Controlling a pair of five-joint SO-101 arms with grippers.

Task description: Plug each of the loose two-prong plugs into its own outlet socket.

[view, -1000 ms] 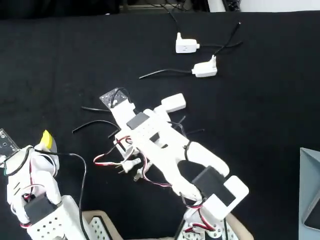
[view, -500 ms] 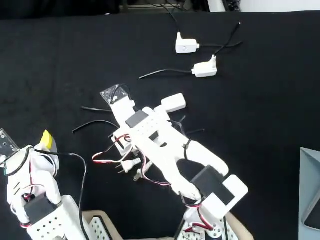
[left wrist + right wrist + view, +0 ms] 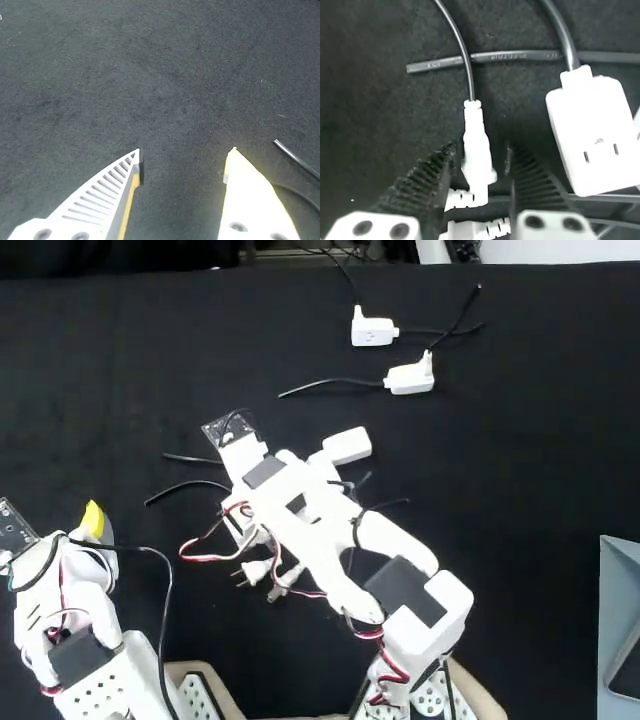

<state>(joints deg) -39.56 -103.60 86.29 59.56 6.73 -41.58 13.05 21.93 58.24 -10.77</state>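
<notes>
In the right wrist view my right gripper point(image 3: 480, 148) is open, its black toothed fingers point(image 3: 432, 175) standing on either side of a white two-prong plug point(image 3: 476, 142) with a small gap on each side. The plug's black cable point(image 3: 462, 50) runs away from it. A white outlet socket point(image 3: 592, 135) lies close beside the plug. Two more white plugs point(image 3: 258, 571) lie under my right arm point(image 3: 300, 510). My left gripper point(image 3: 185, 150) is open over bare black cloth at the near left. Two other white sockets point(image 3: 372, 330) point(image 3: 410, 376) lie at the far side.
Loose black cables point(image 3: 190, 486) lie left of the right arm, and one point(image 3: 297, 160) runs beside my left gripper. A white socket point(image 3: 346, 445) rests beside the right arm. A grey bin point(image 3: 620, 620) stands at the right edge. My left arm point(image 3: 70, 610) sits at the near left.
My right arm has shifted slightly left, and its elbow has drawn in toward the base. The left arm has not moved.
</notes>
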